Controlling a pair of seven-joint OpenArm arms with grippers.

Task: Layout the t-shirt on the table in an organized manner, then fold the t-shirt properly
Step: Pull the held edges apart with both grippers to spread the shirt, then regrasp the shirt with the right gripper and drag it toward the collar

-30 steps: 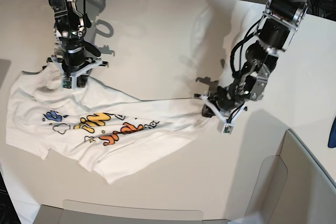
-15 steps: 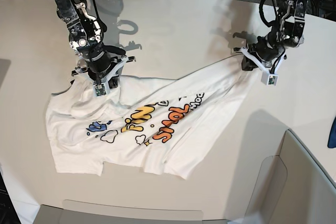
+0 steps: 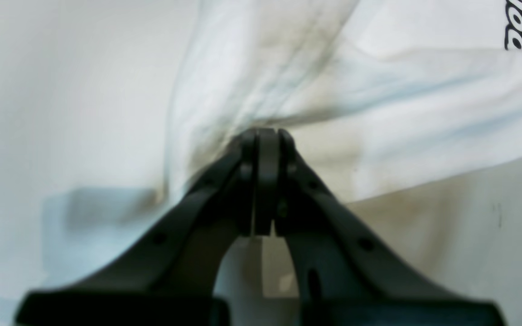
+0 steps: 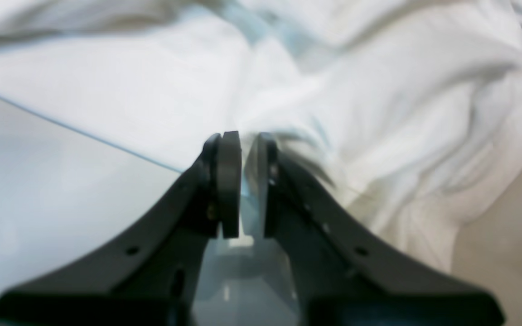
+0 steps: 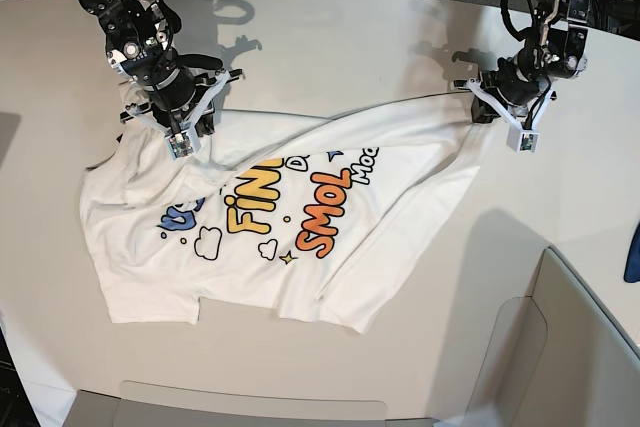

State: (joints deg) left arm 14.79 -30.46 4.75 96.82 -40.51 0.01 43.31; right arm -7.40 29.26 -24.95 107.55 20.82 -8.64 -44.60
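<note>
1. The t-shirt lies print-up and rumpled on the table; its lettering reads roughly "FiND" in yellow and "SMOL" in orange, and the small black words cannot be read.
2. The left gripper has its jaws closed on the t-shirt's far edge.
3. The right gripper pinches bunched cloth at the other end.
</note>
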